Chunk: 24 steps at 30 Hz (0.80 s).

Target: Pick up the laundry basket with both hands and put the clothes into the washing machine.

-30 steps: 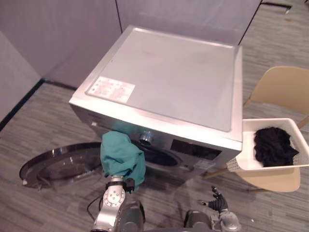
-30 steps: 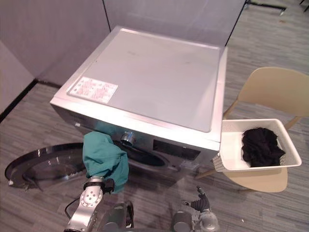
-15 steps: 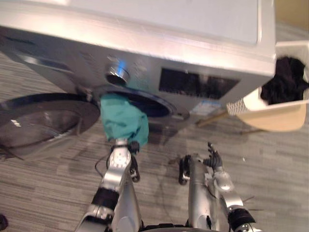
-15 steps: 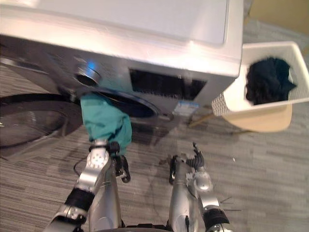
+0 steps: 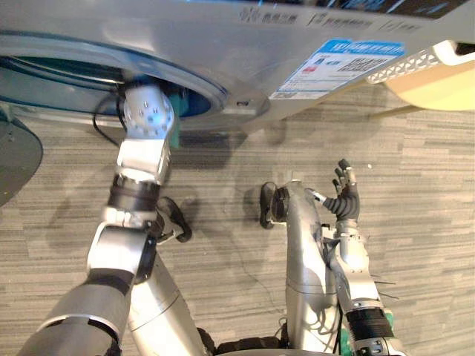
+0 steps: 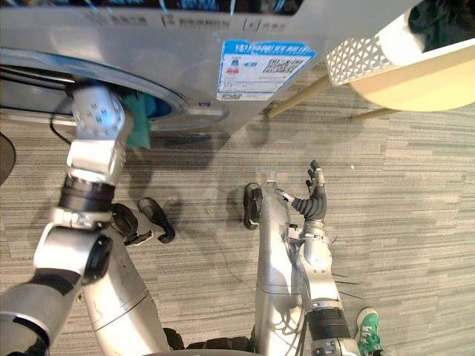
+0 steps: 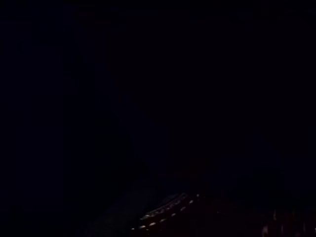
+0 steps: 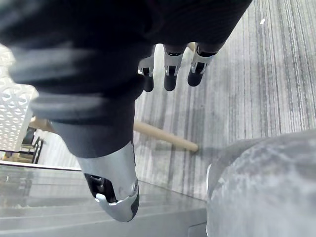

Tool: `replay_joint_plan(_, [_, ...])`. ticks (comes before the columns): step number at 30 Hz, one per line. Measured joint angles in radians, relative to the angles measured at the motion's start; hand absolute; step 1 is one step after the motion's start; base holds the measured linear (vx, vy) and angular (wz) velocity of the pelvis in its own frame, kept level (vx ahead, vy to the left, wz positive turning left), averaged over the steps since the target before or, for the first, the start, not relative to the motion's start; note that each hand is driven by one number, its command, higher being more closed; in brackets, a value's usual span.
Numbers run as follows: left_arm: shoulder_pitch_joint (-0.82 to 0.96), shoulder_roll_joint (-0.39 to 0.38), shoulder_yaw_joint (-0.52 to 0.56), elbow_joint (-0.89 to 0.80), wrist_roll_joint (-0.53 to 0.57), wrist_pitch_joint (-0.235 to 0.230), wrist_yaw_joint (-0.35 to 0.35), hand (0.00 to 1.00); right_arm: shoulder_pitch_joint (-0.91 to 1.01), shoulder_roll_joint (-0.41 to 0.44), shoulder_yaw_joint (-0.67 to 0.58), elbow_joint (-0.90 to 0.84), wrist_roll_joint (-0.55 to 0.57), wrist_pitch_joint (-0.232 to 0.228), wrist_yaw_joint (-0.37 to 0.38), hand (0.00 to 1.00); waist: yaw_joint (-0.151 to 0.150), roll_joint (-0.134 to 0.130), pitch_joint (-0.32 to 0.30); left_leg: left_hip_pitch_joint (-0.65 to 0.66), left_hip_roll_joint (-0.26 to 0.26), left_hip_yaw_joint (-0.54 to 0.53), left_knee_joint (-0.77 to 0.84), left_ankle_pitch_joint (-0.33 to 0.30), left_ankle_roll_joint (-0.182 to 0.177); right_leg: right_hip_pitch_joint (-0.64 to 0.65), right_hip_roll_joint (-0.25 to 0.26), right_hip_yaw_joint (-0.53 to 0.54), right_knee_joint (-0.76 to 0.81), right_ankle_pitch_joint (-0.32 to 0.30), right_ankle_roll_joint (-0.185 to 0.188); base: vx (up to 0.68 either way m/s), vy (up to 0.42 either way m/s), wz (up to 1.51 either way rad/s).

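In the left eye view the washing machine [image 5: 223,44] runs across 12 o'clock, its round door opening [image 5: 70,73] at 10 o'clock and the edge of the open door [image 5: 13,157] at 9 o'clock. The left arm [image 5: 141,159] rises from 7 o'clock and goes into that opening. The left hand is inside it, so I cannot tell how it is set or what it has. The right hand [image 5: 344,194] stands at 3 o'clock over the grey striped floor [image 5: 415,185], well apart from the machine, with its fingers loosely straight and pointing up, and it holds nothing. In the right eye view a teal cloth [image 6: 137,119] bunches at the rim of the opening at 10 o'clock, just beside the left wrist and partly inside. The white perforated laundry basket [image 6: 356,55] sits at 1 o'clock on a beige chair [image 6: 423,85], touching the machine's side, with black clothes [image 6: 441,13] in it. The left wrist view is almost wholly dark, with only a faint row of glints, and nothing in it can be made out. In the right wrist view the right hand's fingers [image 8: 170,74] hang straight and apart above the floor, the thumb [image 8: 116,197] away from them and nothing between. A wooden chair leg [image 8: 165,137] crosses the floor beyond the fingers, and the basket's perforated wall is beside the dark cover.
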Motion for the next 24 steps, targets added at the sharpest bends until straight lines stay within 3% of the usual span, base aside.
replay_joint_plan(2, [-0.063, 0.035, -0.03, 0.033, 0.021, 0.003, 0.001, 1.0, 0.0, 0.0, -0.003, -0.005, 0.008, -0.011, 0.008, 0.0, -0.005, -0.004, 0.002, -0.015, 0.003, -0.001, 0.003, 0.0, 0.0, -0.014, 0.003, 0.0, 0.0, 0.001, -0.001, 0.02, -0.014, -0.09])
replay_joint_plan(3, [-0.113, 0.061, -0.052, 0.064, 0.061, 0.012, 0.009, 0.0, 0.0, 0.002, -0.004, -0.014, 0.01, -0.019, 0.013, 0.0, -0.007, -0.006, 0.003, -0.031, 0.008, -0.003, 0.007, 0.0, 0.0, -0.027, 0.008, 0.0, 0.0, 0.003, 0.001, 0.03, -0.015, -0.14])
replay_joint_plan(7, [-0.242, 0.13, -0.13, 0.169, 0.257, 0.053, 0.017, 0.0, -0.003, 0.0, -0.011, -0.043, 0.039, -0.056, 0.038, 0.0, -0.011, -0.008, 0.007, -0.081, 0.014, -0.008, 0.02, -0.001, 0.003, -0.075, 0.013, 0.0, 0.007, 0.008, 0.003, 0.04, -0.013, -0.09])
replay_joint_plan(10, [-0.336, 0.146, -0.192, 0.273, 0.419, 0.112, 0.011, 0.0, 0.001, -0.002, -0.012, -0.06, 0.06, -0.091, 0.054, 0.0, -0.011, -0.012, 0.017, -0.11, 0.013, -0.016, 0.026, -0.001, 0.003, -0.1, 0.011, -0.004, 0.017, 0.006, 0.007, 0.01, -0.005, 0.0])
replay_joint_plan(11, [-0.345, 0.146, -0.196, 0.284, 0.428, 0.118, 0.009, 0.0, 0.002, -0.002, -0.012, -0.061, 0.063, -0.092, 0.055, 0.0, -0.012, -0.014, 0.018, -0.113, 0.013, -0.016, 0.026, -0.001, 0.002, -0.102, 0.011, -0.003, 0.018, 0.006, 0.007, 0.02, -0.034, 0.03])
replay_joint_plan(14, [-0.396, 0.147, -0.212, 0.374, 0.542, 0.177, -0.063, 0.0, 0.003, 0.0, -0.024, -0.069, 0.09, -0.094, 0.077, 0.0, -0.012, -0.013, 0.021, -0.136, 0.011, -0.021, 0.033, -0.003, -0.004, -0.113, 0.009, -0.011, 0.02, 0.007, 0.006, 0.0, 0.0, 0.0])
replay_joint_plan(20, [-0.403, 0.139, -0.157, 0.48, 0.576, 0.229, -0.163, 0.0, 0.016, -0.003, -0.041, -0.082, 0.133, -0.098, 0.12, 0.0, -0.009, -0.016, 0.025, -0.157, -0.007, -0.039, 0.053, 0.001, 0.001, -0.127, -0.003, -0.011, 0.052, 0.004, 0.004, 0.03, -0.026, 0.09])
replay_joint_plan(24, [-0.403, 0.134, -0.079, 0.482, 0.567, 0.23, -0.157, 0.0, 0.02, -0.004, -0.047, -0.082, 0.136, -0.1, 0.12, 0.0, -0.007, -0.017, 0.025, -0.156, -0.019, -0.039, 0.056, 0.001, 0.002, -0.126, -0.008, -0.006, 0.06, 0.002, 0.005, 0.04, -0.019, 0.07])
